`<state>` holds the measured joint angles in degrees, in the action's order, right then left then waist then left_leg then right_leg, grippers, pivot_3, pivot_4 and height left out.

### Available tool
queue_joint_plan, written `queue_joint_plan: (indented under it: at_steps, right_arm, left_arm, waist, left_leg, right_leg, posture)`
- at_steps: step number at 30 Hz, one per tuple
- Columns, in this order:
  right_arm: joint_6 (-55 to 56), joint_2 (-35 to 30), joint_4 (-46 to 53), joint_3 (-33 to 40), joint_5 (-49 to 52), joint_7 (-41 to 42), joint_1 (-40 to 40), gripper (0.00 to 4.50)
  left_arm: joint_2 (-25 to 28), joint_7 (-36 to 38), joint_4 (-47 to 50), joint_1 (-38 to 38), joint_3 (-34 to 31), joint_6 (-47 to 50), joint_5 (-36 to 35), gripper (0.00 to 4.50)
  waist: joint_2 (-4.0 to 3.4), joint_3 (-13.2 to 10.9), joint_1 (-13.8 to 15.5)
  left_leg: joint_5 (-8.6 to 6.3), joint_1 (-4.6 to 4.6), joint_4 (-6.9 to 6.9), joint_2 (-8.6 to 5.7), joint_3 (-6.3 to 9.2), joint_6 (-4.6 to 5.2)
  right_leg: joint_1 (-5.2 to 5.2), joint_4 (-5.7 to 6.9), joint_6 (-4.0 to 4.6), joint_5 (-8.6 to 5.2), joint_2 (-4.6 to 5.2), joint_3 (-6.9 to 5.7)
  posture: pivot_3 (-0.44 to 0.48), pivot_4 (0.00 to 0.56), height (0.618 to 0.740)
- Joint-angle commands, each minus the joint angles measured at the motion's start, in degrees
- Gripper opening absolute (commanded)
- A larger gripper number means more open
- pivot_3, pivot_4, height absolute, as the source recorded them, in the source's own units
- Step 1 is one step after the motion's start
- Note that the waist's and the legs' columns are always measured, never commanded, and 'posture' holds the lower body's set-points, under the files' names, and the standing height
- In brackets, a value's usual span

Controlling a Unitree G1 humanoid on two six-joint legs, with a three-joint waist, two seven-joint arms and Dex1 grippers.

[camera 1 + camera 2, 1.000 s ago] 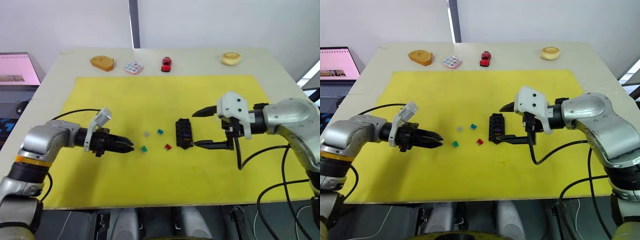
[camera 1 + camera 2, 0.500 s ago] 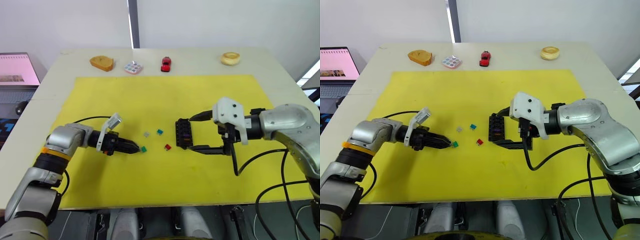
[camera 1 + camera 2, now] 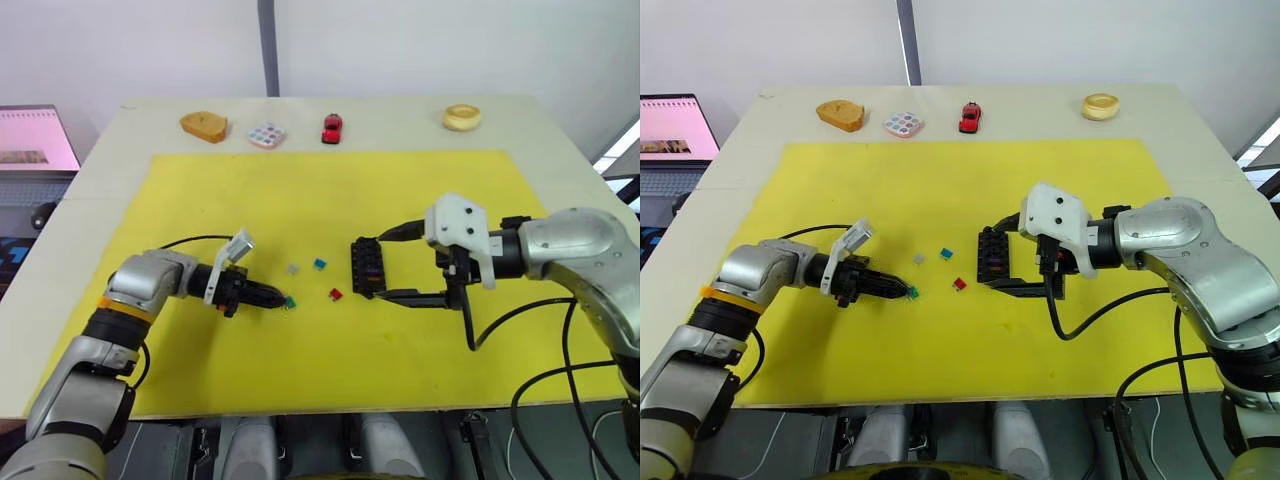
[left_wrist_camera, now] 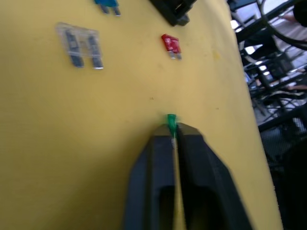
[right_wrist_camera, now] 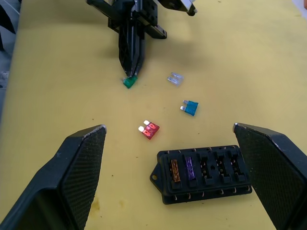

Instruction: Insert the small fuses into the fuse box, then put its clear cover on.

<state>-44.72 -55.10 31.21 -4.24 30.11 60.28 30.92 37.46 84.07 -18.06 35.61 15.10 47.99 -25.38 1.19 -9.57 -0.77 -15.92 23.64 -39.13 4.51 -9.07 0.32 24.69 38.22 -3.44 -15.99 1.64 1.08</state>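
Pale beige table, rectangular, set against a plain white wall. Dark vertical strip runs down the wall behind the far edge. Large yellow mat covers most of the tabletop, leaving a bare margin at the far side. Screen with a pink display stands off the table's left side. Even, soft lighting throughout.

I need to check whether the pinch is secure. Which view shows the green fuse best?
The left wrist view: the green fuse sits close up, pinched at the left gripper tips. The right wrist view shows it small; the eye views only a speck.
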Motion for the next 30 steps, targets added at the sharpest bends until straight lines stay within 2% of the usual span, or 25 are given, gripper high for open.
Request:
queue_joint_plan:
  at_steps: [1,8,15,18,23,30]
  right_arm:
    - [0.6,0.0,0.6,0.5,0.0,-0.3,1.0,4.50]
    - [0.9,0.2,0.1,0.1,-0.3,-0.3,1.3,4.50]
    - [-0.4,0.4,-0.4,-0.2,0.5,-0.4,2.2,4.50]
    - [-1.5,0.7,-0.8,0.0,1.6,-0.1,2.6,4.50]
    - [-9.3,4.1,-3.4,2.9,10.8,-0.1,6.5,4.50]
    - [-24.2,7.4,-13.2,5.8,22.8,-1.6,16.2,4.50]
  left_arm:
    - [1.6,0.6,1.6,-2.4,1.8,-0.7,1.7,0.01]
    - [1.7,-0.6,3.8,-3.2,0.3,-0.1,1.1,0.01]
    - [2.4,-3.7,7.9,-3.1,-5.5,2.3,-2.8,0.01]
    - [4.0,-4.6,12.5,-4.1,-8.6,3.4,-5.0,0.01]
    - [5.3,-7.1,21.4,-3.4,-14.7,7.0,-11.3,0.01]
    - [1.0,-14.4,33.1,1.6,-19.5,11.4,-21.5,0.01]
  waist:
    - [-0.01,0.0,-0.1]
    - [-0.01,0.0,-0.2]
    - [-0.01,0.0,-0.1]
    - [0.01,0.0,-0.1]
    - [0.01,0.0,-0.1]
    - [0.04,0.0,0.0]
  left_leg:
    - [0.00,0.00,0.00,0.00,0.00,0.00]
    - [0.00,-0.02,0.02,0.02,0.00,0.00]
    - [0.00,-0.02,0.02,0.03,0.01,0.00]
    - [0.00,-0.01,0.02,0.03,0.00,0.00]
    - [0.00,-0.01,0.01,0.15,0.00,-0.01]
    - [0.00,-0.01,-0.03,0.07,0.02,0.00]
  right_leg:
    - [0.00,0.00,0.00,0.00,0.00,0.00]
    - [0.00,0.00,-0.04,0.02,-0.02,-0.01]
    - [0.00,0.00,-0.03,0.02,-0.01,-0.01]
    - [0.01,0.00,-0.03,0.02,-0.01,-0.01]
    - [0.00,0.02,-0.06,0.04,0.01,0.00]
    - [-0.09,0.00,-0.09,0.05,0.05,0.01]
  posture:
    - [0.000,0.150,0.740]
    - [0.000,0.150,0.740]
    - [0.000,0.150,0.740]
    - [0.000,0.150,0.740]
    - [0.000,0.150,0.740]
    - [0.000,0.150,0.740]
